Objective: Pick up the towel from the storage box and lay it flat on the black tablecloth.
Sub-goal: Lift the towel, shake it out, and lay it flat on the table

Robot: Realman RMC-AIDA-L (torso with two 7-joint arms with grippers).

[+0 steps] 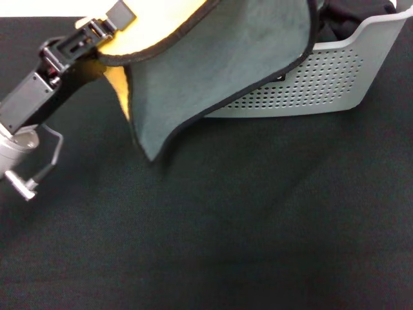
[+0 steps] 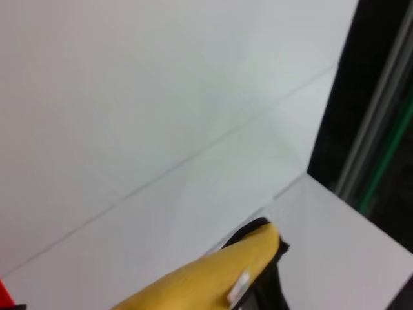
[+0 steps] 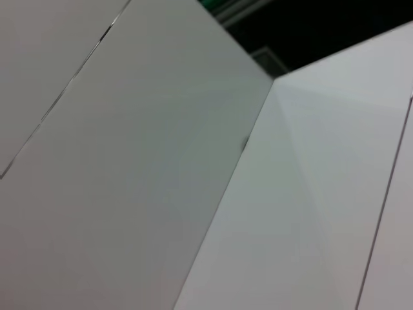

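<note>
The towel (image 1: 219, 64) hangs in the air at the top of the head view, grey side facing me. Its yellow side shows along the upper edge, and its lowest corner dangles just above the black tablecloth (image 1: 226, 226). My left gripper (image 1: 103, 39) is at the upper left, closing on the towel's left edge. The left wrist view shows a yellow fold of the towel (image 2: 213, 278). Behind the towel's right part stands the light grey storage box (image 1: 335, 77). My right gripper is out of view.
Dark fabric (image 1: 348, 19) lies inside the box at the top right. A cable loop (image 1: 51, 152) hangs from the left arm over the cloth. Both wrist views show mostly white wall panels (image 3: 193, 161).
</note>
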